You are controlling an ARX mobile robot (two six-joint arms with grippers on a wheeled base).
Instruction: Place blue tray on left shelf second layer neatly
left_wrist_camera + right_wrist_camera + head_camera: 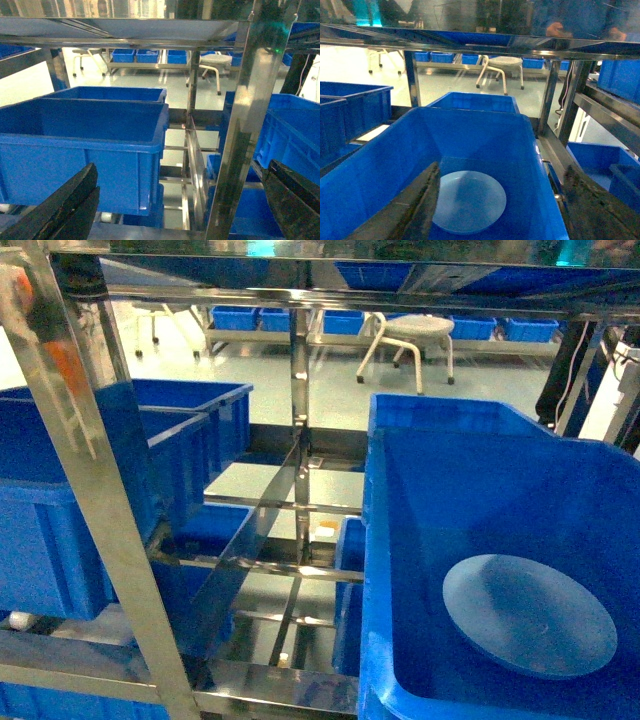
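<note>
The pale blue tray [530,615] lies flat on the floor of a deep-blue crate [400,540] on the right side of the rack. In the right wrist view the blue tray [470,200] shows just past my right gripper [507,215], which hangs open above the crate with nothing between its fingers [417,205]. My left gripper [175,210] is open and empty, facing the left shelf [90,500], a shiny steel rack. The tier at my height [70,660] carries two deep-blue crates [85,145]. Neither gripper shows in the head view.
A steel upright [240,140] stands right in front of the left gripper. Cross rails [270,505] span the gap between the crates. More blue crates sit to the right [620,75]. A white stool [415,340] stands on the floor behind.
</note>
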